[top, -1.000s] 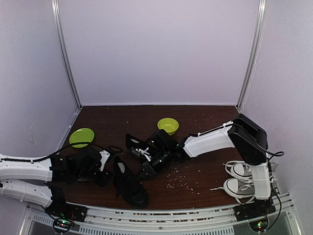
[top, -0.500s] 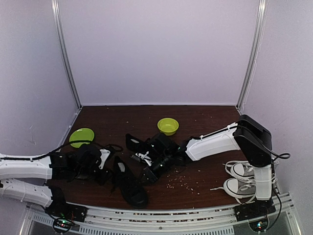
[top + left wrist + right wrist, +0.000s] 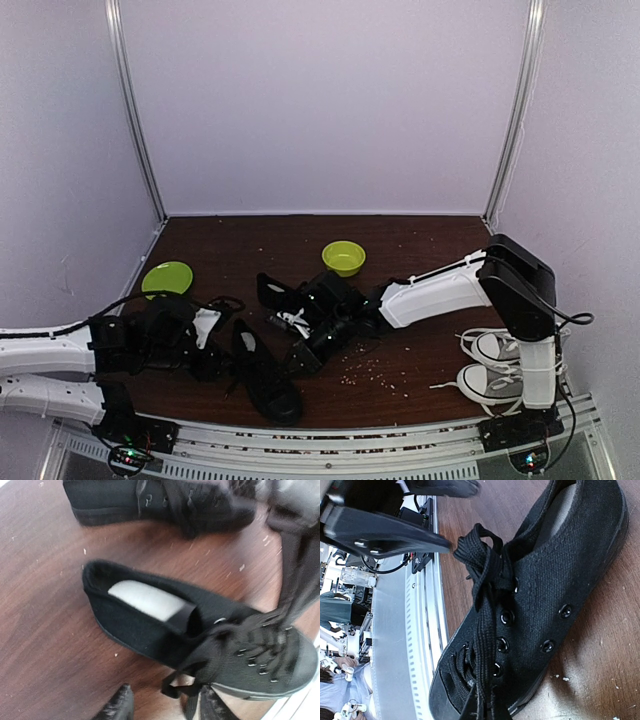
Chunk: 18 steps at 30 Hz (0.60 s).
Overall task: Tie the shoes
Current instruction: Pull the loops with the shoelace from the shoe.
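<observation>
Two claws, one shoe. Your left claw (image 3: pixel 167 709) hangs about half open just over the tabletop (image 3: pixel 45 630). A loose lace end (image 3: pixel 175 687) lies between its fingers, and nothing is gripped. Your right claw (image 3: pixel 445 541) is closed tight with its tip at the lace loop (image 3: pixel 475 540); I can't tell whether the loop is pinched. The near shoe (image 3: pixel 200 625) lies at the front of the tabletop between the arms. Its long axis runs back to front, toe toward the near edge and a touch right, heel toward the back wall. The far shoe (image 3: pixel 160 500) sits just behind it, partly under your right arm.
</observation>
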### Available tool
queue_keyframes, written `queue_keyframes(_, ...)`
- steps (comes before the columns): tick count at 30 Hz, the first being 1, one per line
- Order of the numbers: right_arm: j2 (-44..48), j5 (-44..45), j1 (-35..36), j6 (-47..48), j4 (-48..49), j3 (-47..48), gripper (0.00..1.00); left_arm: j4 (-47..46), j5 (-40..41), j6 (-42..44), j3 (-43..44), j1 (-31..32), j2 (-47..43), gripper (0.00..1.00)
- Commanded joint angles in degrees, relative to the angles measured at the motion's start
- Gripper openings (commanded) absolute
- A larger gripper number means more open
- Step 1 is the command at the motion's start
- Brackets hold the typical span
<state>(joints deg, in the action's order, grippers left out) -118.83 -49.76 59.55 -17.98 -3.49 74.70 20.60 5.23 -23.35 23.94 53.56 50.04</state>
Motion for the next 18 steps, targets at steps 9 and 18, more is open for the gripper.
queue_keyframes(9, 0.2, 0.0, 0.0, 0.2, 0.2, 1.1, 0.0, -7.0, 0.1, 3.5, 1.9, -0.4, 9.8, 0.42)
queue_keyframes(18, 0.3, -0.1, 0.0, 0.3, 0.1, 1.2, 0.0, -7.3, 4.0, 3.2, 3.8, -0.4, 17.2, 0.24)
